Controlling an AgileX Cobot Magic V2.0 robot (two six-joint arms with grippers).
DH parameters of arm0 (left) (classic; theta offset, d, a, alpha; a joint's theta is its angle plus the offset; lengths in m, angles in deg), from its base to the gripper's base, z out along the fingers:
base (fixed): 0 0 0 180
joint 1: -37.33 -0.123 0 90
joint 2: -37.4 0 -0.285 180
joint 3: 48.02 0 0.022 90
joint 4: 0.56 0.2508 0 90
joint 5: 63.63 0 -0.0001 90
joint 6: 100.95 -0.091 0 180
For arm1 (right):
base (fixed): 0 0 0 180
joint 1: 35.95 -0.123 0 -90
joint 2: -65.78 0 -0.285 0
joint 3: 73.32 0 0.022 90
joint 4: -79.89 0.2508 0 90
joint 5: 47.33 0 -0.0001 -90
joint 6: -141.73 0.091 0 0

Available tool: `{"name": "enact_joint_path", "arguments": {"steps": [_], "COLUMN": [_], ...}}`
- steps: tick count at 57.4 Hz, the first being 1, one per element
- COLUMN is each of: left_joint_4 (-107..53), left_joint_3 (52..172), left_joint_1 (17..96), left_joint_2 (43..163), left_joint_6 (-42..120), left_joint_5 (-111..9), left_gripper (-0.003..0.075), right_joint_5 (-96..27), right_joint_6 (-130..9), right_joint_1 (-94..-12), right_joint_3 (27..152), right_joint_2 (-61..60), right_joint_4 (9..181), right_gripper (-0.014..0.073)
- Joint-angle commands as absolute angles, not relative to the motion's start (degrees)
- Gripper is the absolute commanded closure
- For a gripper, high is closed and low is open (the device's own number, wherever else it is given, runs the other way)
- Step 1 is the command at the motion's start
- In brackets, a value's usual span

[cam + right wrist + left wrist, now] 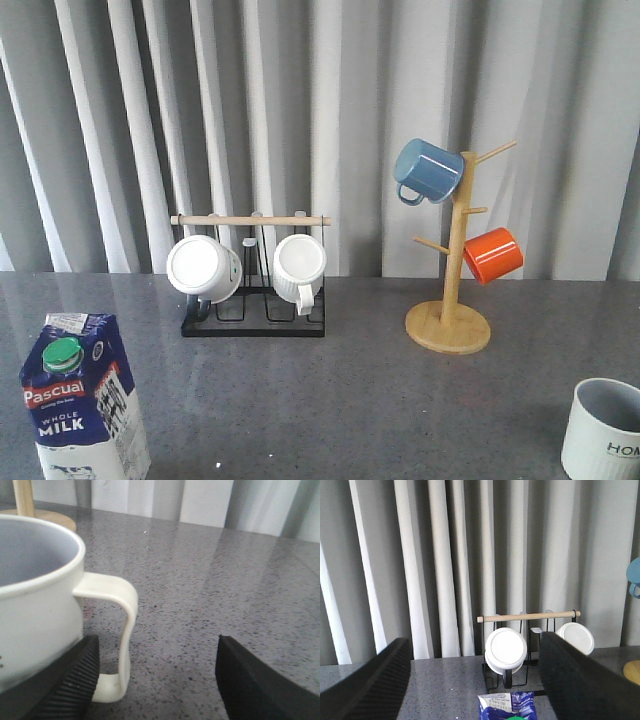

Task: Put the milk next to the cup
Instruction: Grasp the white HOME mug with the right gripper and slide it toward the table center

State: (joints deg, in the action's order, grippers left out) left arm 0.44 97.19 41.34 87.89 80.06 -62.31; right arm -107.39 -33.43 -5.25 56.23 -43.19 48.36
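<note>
My left pincer (475, 680) is spread wide above the milk (82, 400), which stands at the counter's (340, 390) near left. My right pincer (157, 680) gapes beside the cup (45, 605), far right, close to its handle.

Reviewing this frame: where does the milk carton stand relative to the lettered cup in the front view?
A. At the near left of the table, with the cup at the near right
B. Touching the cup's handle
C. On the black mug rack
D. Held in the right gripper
A: the milk stands at the table's near left, the cup far apart at the near right.
</note>
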Motion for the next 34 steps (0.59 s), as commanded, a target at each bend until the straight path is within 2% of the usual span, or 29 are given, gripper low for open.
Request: {"name": "enact_joint_path", "arguments": {"steps": [1, 6, 9, 12, 18, 27, 34], "left_joint_4": [0.0, 0.0, 0.0, 0.0, 0.0, 0.0, 0.0], "left_joint_3": [99.2, 99.2, 99.2, 99.2, 99.2, 99.2, 99.2], "left_joint_1": [41.5, 41.5, 41.5, 41.5, 41.5, 41.5, 41.5], "left_joint_2": [87.7, 87.7, 87.7, 87.7, 87.7, 87.7, 87.7], "left_joint_6": [80.3, 80.2, 80.2, 80.2, 80.2, 80.2, 80.2], "left_joint_5": [-66.7, -66.7, -66.7, -66.7, -66.7, -66.7, -66.7], "left_gripper": [0.0205, 0.0205, 0.0205, 0.0205, 0.0205, 0.0205, 0.0205], "right_joint_5": [-110.9, -111.0, -110.7, -110.6, -112.5, -120.1, -116.5], "right_joint_6": [-32.0, -31.1, -29.6, -27.8, -24.8, -16.8, -13.9], "right_joint_1": [-4.8, -5.0, -5.0, -5.0, -5.0, -7.7, -15.5], "right_joint_3": [59.2, 61.8, 63.6, 64.8, 65.7, 66.2, 66.2], "right_joint_2": [-43.6, -45.6, -46.6, -47.4, -47.3, -46.6, -42.7], "right_joint_4": [46.0, 43.9, 42.9, 42.7, 42.3, 42.8, 44.7], "right_gripper": [0.0104, 0.0142, 0.0208, 0.0316, 0.0611, 0.0595, 0.0595]}}
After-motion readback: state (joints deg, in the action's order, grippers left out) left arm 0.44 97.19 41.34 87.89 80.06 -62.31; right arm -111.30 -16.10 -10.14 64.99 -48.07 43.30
